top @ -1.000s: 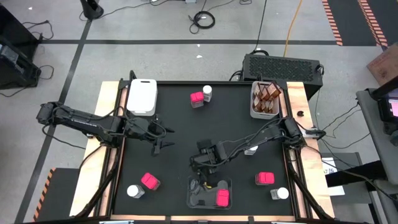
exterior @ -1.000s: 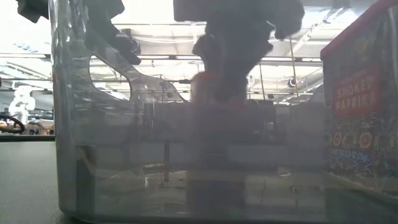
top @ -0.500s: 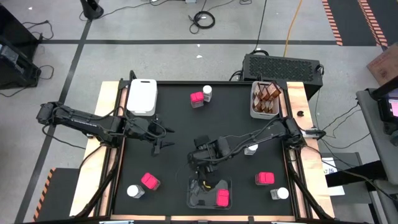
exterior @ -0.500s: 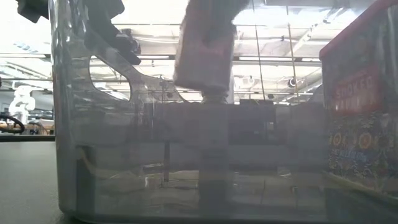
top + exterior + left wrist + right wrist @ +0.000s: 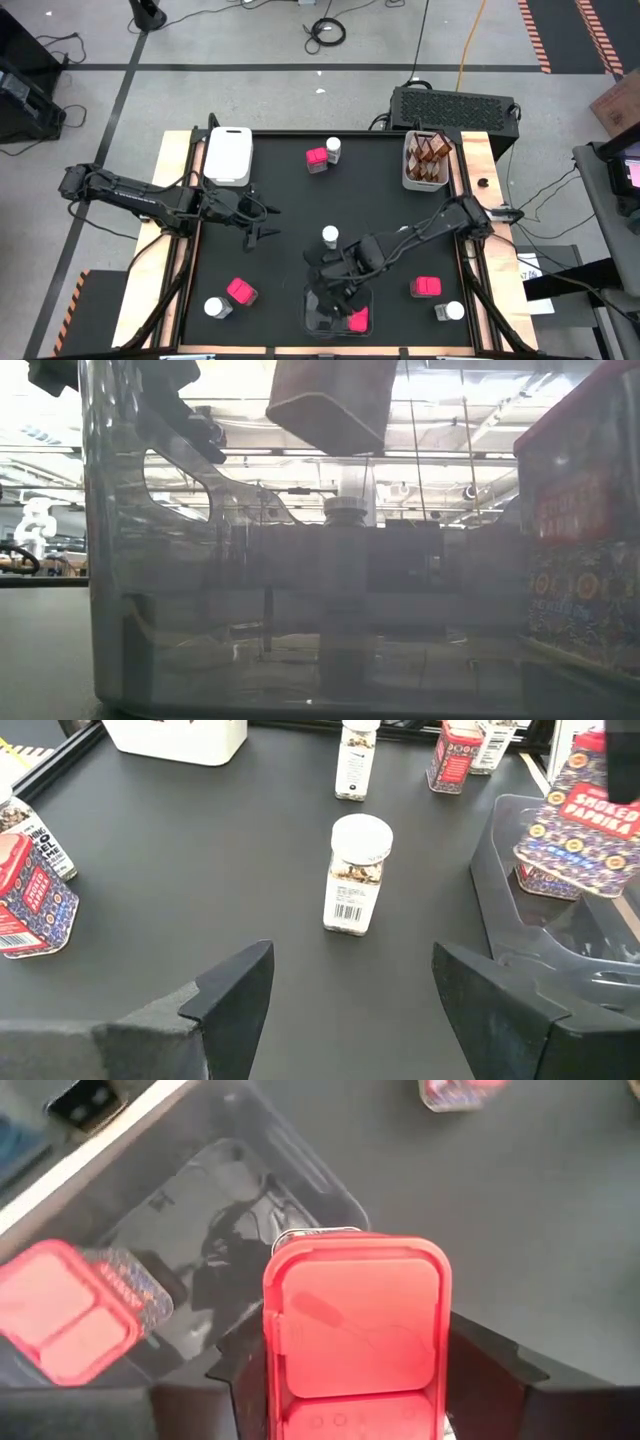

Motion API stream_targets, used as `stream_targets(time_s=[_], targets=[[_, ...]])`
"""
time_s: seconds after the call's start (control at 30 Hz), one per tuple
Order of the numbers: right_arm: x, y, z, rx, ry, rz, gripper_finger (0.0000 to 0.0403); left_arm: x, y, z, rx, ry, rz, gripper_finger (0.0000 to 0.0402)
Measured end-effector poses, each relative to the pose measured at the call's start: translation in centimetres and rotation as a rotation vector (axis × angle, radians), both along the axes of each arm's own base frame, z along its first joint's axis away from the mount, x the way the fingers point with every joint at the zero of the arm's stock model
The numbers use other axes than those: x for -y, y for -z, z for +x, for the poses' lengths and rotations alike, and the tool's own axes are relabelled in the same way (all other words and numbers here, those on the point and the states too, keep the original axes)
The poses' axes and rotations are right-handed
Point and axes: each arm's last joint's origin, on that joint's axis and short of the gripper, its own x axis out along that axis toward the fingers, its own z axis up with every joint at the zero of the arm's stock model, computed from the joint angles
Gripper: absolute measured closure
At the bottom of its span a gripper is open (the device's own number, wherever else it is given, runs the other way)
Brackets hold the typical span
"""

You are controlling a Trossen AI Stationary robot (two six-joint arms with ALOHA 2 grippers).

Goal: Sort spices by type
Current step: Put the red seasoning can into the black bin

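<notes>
Your right gripper (image 5: 345, 1380) is holding a pink box (image 5: 355, 1325) between its two fingers, gripping it by the sides with the pink lid facing the wrist camera. It is hanging over the clear tray (image 5: 313, 300) at the near edge of the table. In the low view the box (image 5: 330, 405) is hovering tilted above the tray floor, not touching it. A second pink box (image 5: 357, 319) is already sitting inside that tray, off to one side of the held one.

Just beyond the tray, a clear jar with a white lid (image 5: 329, 236) is standing upright on the black table (image 5: 280, 200). Your left wrist camera is looking straight at it (image 5: 358, 873).

Your left gripper (image 5: 262, 232) is waiting over the left half of the table, its fingers spread wide with nothing between them.

Farther out, a pink box and a white-lidded jar (image 5: 218, 306) are sitting side by side near the front left corner. Another such pair is near the front right, and a third pair (image 5: 322, 156) is at the back middle. Another white-lidded jar seems to be standing under the right arm, though the arm is covering most of it.

The brown jars (image 5: 430, 152) are packed together in the white tray at the back right. An empty, open white tray is resting at the back left.
</notes>
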Motion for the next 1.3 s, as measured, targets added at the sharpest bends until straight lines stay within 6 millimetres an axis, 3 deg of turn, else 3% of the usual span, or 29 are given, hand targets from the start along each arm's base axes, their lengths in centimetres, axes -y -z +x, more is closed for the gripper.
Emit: stream_targets(time_s=[0.3,0.5,1.3], targets=[[-1.9,-0.1,-0.6,0.046,-0.332,-0.07,0.0187,0.0,0.0,0.0,0.0,0.003,0.004,0.0125],[-2.6,-0.2,-0.8,0.064,-0.437,-0.052,0.0181,0.0,0.0,0.0,0.001,0.006,0.003,0.0125],[-6.9,7.8,0.3,-0.093,-0.612,-0.135,0.0179,0.0,0.0,0.0,0.005,0.004,-0.002,0.0125]])
